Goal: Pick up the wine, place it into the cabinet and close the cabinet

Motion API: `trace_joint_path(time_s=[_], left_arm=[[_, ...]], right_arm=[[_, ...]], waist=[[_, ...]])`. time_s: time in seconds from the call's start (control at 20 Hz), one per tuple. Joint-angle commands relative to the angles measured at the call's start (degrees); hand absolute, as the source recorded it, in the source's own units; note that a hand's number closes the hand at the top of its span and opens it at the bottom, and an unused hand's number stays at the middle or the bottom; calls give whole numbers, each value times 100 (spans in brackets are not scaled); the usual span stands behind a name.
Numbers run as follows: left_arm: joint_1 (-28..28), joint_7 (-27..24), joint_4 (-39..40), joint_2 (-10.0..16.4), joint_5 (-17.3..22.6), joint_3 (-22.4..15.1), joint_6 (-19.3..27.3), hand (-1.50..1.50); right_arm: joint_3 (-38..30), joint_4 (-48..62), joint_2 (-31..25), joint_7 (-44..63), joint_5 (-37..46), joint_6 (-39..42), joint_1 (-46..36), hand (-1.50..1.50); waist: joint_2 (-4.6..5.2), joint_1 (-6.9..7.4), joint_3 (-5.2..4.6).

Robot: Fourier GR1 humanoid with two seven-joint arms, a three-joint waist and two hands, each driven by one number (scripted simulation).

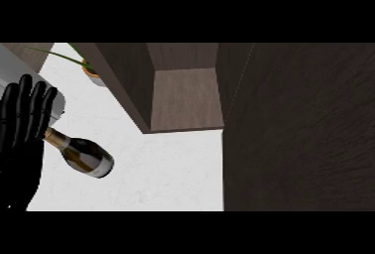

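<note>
Black, flat and fingers-up: that's your left robot hand [22,134], well off to the left of the cabinet [183,99], right against the view's left edge. The fingers are straight and side by side, pointing toward the far end of the surface [168,173]. Nothing is curled round anything, so it's a wide-open hand with no hold on the bottle that you can see.

The wine bottle [86,158] sits between that hand and the cabinet, closer to the hand. It lies at a slant, with the fat dark base toward the cabinet and the gold-foil neck pointing back at the hand. The tip of the neck slips behind the hand's edge, so you can't tell whether the two are touching.

The cabinet itself is dark wood. One compartment is open and you can see its lighter back wall. A big dark panel [300,129] takes up everything to the right of that opening.

Just left of the cabinet's far corner there's a potted plant [92,69] with long green leaves. Further left again, a pale grey box [57,106] peeks out from behind the fingertips. Only bare white surface lies between the bottle and the cabinet's open front.
</note>
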Motion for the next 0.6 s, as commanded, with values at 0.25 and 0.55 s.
trace_joint_path(time_s=[0.25,0.55], left_arm=[[-1818,868,2145,-342,-629,728,1283,-150],[-2579,2575,2067,-739,-244,624,1884,-150]], right_arm=[[142,-632,15,-48,-43,159,720,-150],[928,-1631,-441,1153,-1229,1166,1224,-150]], waist=[[151,69,-41],[93,171,-39]])
